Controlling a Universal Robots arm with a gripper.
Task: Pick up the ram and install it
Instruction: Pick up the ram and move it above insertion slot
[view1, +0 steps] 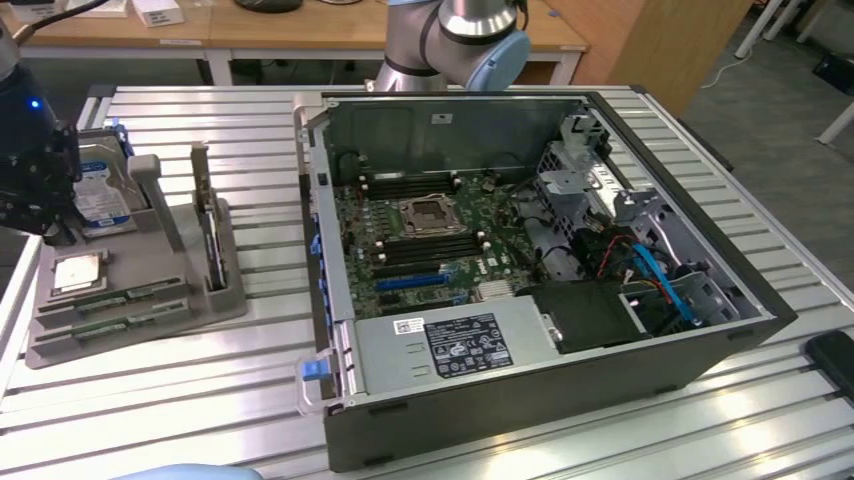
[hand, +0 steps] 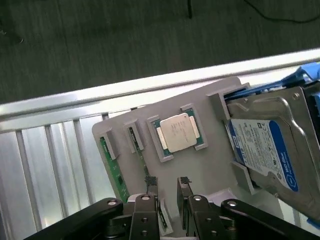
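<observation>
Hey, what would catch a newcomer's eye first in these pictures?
The open computer case in the middle of the exterior view, its green motherboard laid bare. At the exterior view's left sits a grey holder carrying a blue-labelled hard drive, a silver CPU and green ram sticks, with the open gripper above it.

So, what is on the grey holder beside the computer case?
The grey holder carries a silver CPU, a hard drive and two ram sticks. The gripper hides part of the second stick.

Two ram sticks (view1: 134, 295) (view1: 124, 326), one CPU (view1: 78, 271), one hard drive (view1: 102, 192), one computer case (view1: 534, 400).
</observation>
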